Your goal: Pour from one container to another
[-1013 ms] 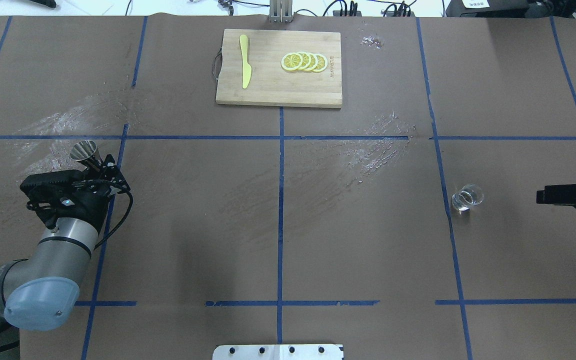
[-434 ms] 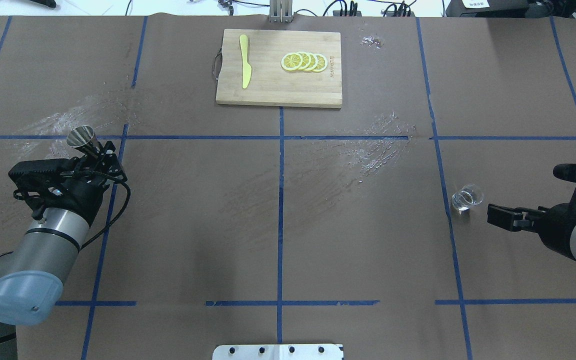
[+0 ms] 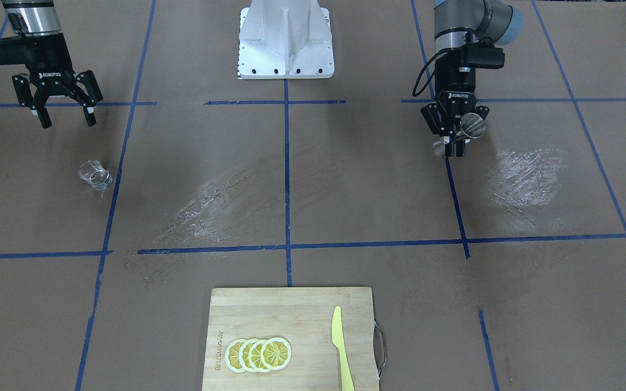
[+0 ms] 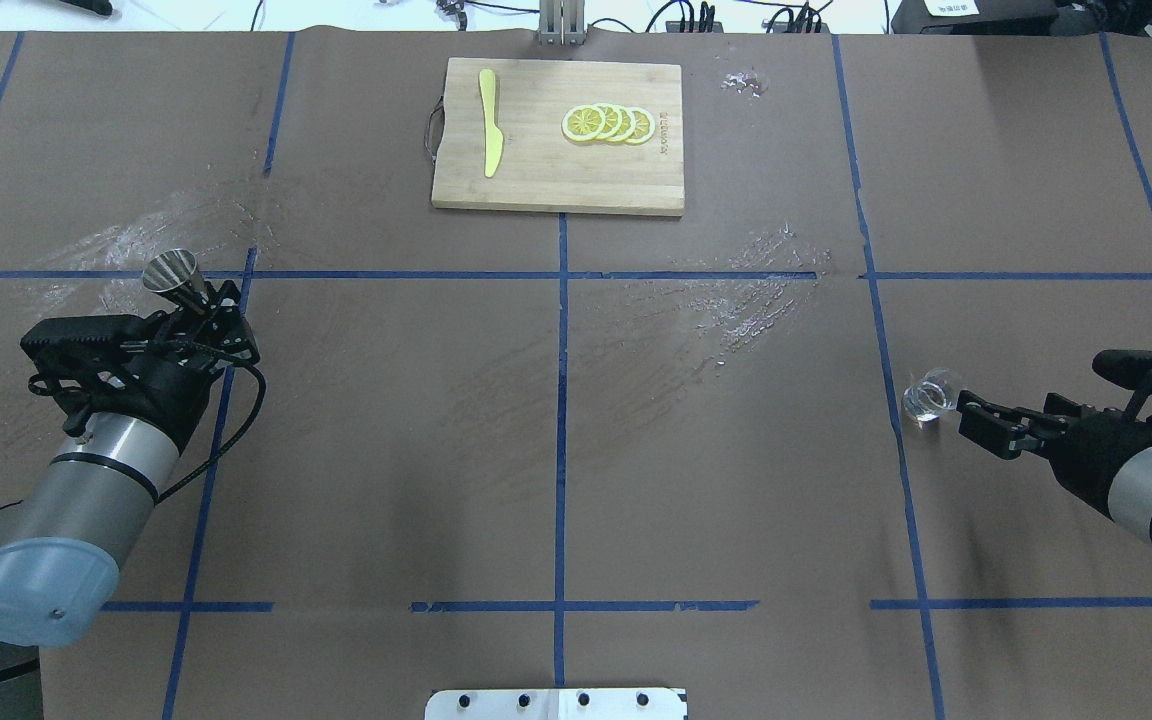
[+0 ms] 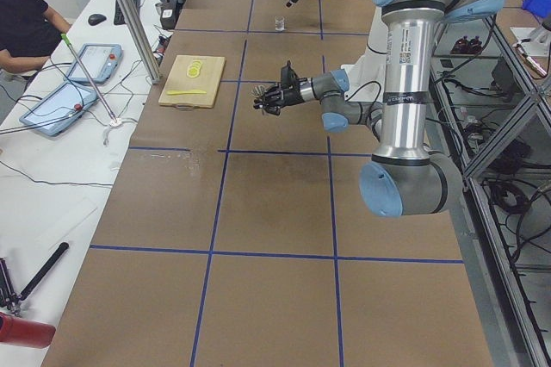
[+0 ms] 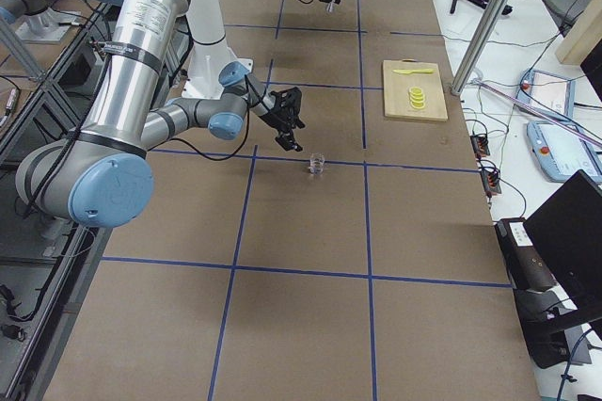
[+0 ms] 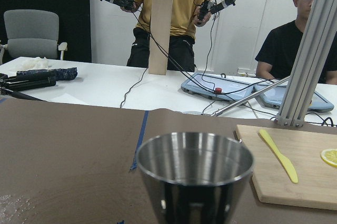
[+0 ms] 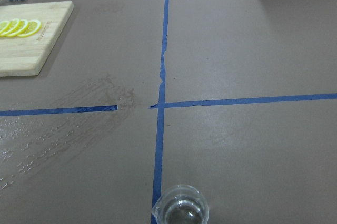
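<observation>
The left gripper (image 3: 452, 152) is clamped on the metal jigger (image 3: 473, 126), held off the table (image 4: 386, 450) on the robot's left side. The glass cup (image 4: 933, 395) stands on the table far to the right, not yet grasped; the right gripper (image 3: 68, 123) hovers close by it with its jaws spread. Grasping the glass, bringing the two together and pouring are all left. The table between them is bare, and the cutting board (image 4: 556, 190) lies at the far edge, well clear
</observation>
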`<state>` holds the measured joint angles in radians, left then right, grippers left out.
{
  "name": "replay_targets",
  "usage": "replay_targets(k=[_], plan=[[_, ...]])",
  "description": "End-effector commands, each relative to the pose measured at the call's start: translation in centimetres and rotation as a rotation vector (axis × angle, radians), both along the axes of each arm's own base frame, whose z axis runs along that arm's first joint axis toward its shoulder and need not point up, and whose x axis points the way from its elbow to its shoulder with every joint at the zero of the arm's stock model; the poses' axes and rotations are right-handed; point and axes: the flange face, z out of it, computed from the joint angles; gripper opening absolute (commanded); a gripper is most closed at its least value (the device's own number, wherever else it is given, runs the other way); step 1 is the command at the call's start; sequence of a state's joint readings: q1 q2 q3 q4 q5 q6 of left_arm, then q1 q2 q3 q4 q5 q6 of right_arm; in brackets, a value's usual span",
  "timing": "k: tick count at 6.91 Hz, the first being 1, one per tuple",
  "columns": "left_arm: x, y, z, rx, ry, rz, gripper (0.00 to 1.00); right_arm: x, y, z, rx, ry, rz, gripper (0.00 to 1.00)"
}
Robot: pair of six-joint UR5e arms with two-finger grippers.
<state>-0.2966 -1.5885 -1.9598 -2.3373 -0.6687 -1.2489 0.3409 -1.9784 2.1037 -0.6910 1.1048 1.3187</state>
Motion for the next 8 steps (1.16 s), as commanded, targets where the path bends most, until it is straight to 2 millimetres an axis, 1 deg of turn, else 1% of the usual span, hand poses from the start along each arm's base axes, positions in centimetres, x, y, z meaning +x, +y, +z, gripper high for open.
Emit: replay_targets(k=[1,2,3,5,6,7,8], plan=[[1.0,-0.4,0.6,0.041,-0.083,0.028,0.0,-1.7,0.4,2.9,0.128,0.058,0.061,1.0],[1.5,-0.6,1.8,0.034,-0.109,0.03,0.0,-3.4,0.4,3.8,0.16,0.079,0.091,1.0],[1.8,-0.6,2.4,0.029,-0.122,0.03,0.0,-5.5,-0.1,4.4,0.177,0.085,0.115,1.0],[2.1,-0.7,3.1,0.025,-0.137,0.032,0.0,-7.6,-0.6,6.0,0.196,0.115,0.14,1.0],[2.2,-0.8,3.5,0.022,-0.143,0.031,0.0,-9.0,-0.9,7.0,0.206,0.127,0.153,1.0],[2.3,-0.7,3.5,0.022,-0.143,0.031,0.0,-9.7,-0.9,7.6,0.207,0.137,0.153,1.0],[2.3,-0.7,3.5,0.022,-0.143,0.031,0.0,-9.9,-0.8,8.0,0.208,0.145,0.151,1.0]])
